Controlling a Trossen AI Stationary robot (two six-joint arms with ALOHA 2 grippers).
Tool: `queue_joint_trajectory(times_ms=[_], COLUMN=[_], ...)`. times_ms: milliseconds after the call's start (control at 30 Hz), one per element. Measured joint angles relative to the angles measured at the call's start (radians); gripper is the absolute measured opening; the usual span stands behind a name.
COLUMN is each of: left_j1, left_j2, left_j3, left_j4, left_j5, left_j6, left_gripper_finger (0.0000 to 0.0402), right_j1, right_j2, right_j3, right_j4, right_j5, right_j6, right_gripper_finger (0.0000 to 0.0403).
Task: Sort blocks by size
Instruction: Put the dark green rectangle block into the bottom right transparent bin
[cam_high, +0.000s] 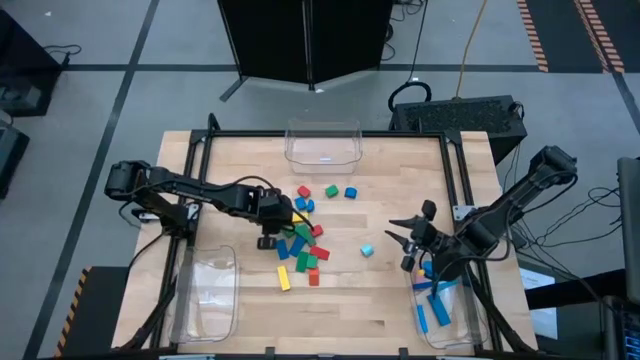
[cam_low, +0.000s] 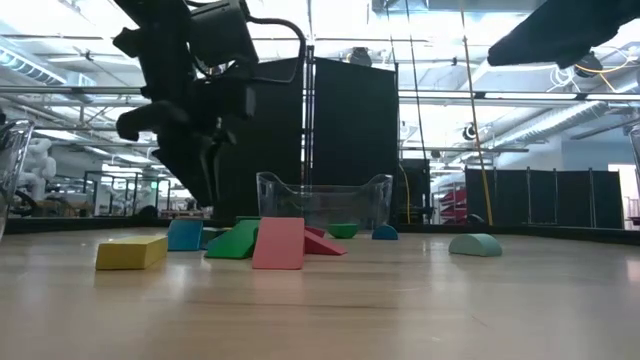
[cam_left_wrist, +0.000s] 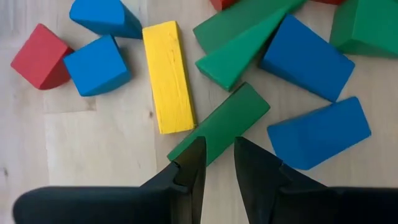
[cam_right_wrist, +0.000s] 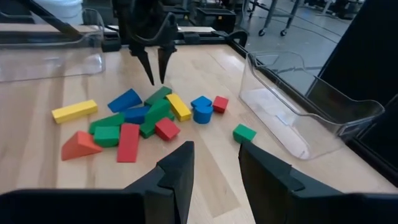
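At the near left of the table (cam_high: 250, 300) an empty clear bin (cam_high: 205, 295) is seen. Just right of it, the left gripper (cam_high: 267, 240) is held above the left edge of the pile of blocks (cam_high: 302, 245), fingers pointing down. In the left wrist view its fingers (cam_left_wrist: 193, 165) are parted by a narrow gap, nothing is held between them, and they are poised over the end of a green bar (cam_left_wrist: 221, 124). Beside that bar a yellow bar (cam_left_wrist: 168, 76) is laid flat, with blue pieces (cam_left_wrist: 96, 64) and a red piece (cam_left_wrist: 38, 56) past it.

The pile is gathered at the table's middle: red, green, blue and yellow pieces touching or just beside one another, with a yellow bar (cam_high: 284, 278) lying apart at its near edge. At the far middle a second clear bin (cam_high: 322, 145) stands empty; three small blocks lie between it and the pile. A lone cyan block (cam_high: 367, 250) is seen right of the pile, well apart.

Further right, the right gripper (cam_high: 405, 238) is held over bare table, its fingers (cam_right_wrist: 177, 165) apart and empty. At the near right, blue bars (cam_high: 438, 305) are already lying in a third clear bin (cam_high: 470, 330).
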Motion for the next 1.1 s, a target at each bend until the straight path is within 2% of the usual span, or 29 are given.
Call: queue_joint_trajectory(times_ms=[267,367,533,767,867,1100], left_j1=[-0.001,-0.002,-0.001,-0.002,-0.002,-0.002], left_j2=[0.008,0.026,0.069,0.130,0.140,0.145], left_j3=[0.000,0.000,0.000,0.000,0.002,0.003], left_j4=[0.003,0.013,0.030,0.033,0.040,0.044], left_j5=[-0.001,-0.057,-0.072,-0.044,-0.042,-0.041], left_j6=[0.151,0.151,0.129,0.244,0.258,0.254], left_gripper_finger=[0.0088,0.0096,0.0144,0.0225,0.0238,0.0239], right_j1=[-0.030,-0.036,-0.037,-0.037,-0.037,-0.038], right_j2=[0.018,0.018,0.018,0.018,0.018,0.018], right_j3=[0.000,0.000,0.000,0.000,0.000,0.000], right_j4=[0.009,0.029,0.071,0.097,0.097,0.097], right_j5=[-0.078,-0.081,-0.082,-0.105,-0.105,-0.105], right_j6=[0.000,-0.021,-0.078,-0.111,-0.108,-0.108], right_gripper_finger=[0.0121,0.0121,0.0121,0.0121,0.0121,0.0121])
